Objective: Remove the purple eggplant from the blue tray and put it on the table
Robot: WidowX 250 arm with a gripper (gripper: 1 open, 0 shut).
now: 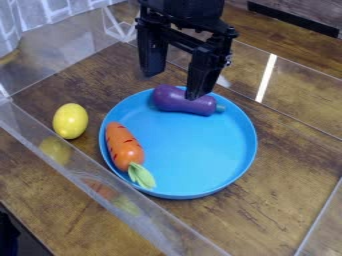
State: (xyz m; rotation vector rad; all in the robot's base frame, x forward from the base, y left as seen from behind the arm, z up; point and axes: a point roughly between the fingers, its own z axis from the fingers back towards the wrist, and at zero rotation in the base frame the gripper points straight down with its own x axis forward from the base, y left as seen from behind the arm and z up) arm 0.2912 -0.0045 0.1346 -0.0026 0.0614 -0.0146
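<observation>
Black two-fingered gripper: pointed down over the far rim of the round bright blue plastic tray, jaws spread wide, holding nothing. Small glossy purple toy eggplant: lay on its side inside the tray at its far edge, just below the fingertips; contact could not be told. Orange toy carrot with green leaves: at the tray's left edge. Yellow toy lemon: on the dark brown wooden table, beside the tray's left rim.

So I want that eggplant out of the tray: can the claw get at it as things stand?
Probably yes. The claw hangs open right over the eggplant, which lies bare near the tray's far rim. The carrot lies well clear.
</observation>
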